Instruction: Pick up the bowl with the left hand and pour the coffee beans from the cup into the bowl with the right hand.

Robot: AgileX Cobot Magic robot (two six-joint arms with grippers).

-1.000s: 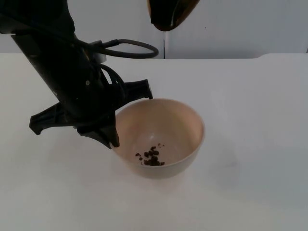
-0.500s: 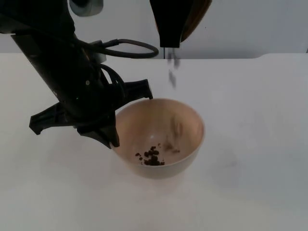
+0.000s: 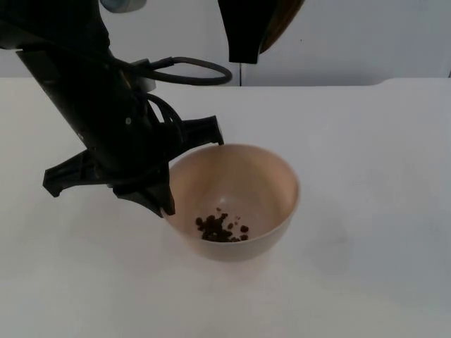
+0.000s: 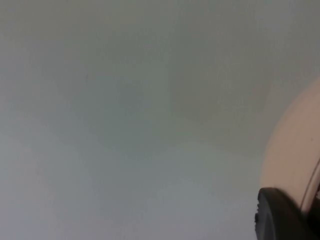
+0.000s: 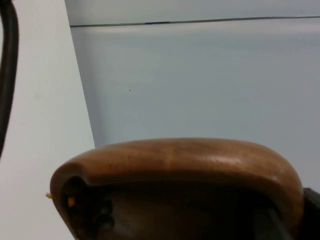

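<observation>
Top view first: we take the bowl [image 3: 236, 201] as our landmark, a beige bowl sitting on the white table [image 3: 380, 211], a little left of the middle. To the left of the bowl we see the left arm coming down from the upper left, and the left gripper [image 3: 169, 172] is at the bowl's left rim. One finger [image 3: 201, 132] reaches along the far outer side of the rim and another one [image 3: 156, 197] goes down at the near left side, so the fingers are clamped on the bowl's wall. We cannot tell if the bowl is lifted or is touching the table. Inside the bowl, on the near part of its bottom, lies a small heap of dark coffee beans [image 3: 220, 229]. Above the bowl, at the far side of it and high up before the grey wall [image 3: 352, 35], hangs the brown cup [image 3: 257, 24], held by the right gripper, whose fingers we cannot make out.

On the left wrist view we see the bowl's pale outer wall [image 4: 292, 155] with a black fingertip [image 4: 280, 215] touching it. On the right wrist view the wooden cup [image 5: 175, 180] is tilted on its side, with a few beans [image 5: 102, 215] at its dark mouth.
</observation>
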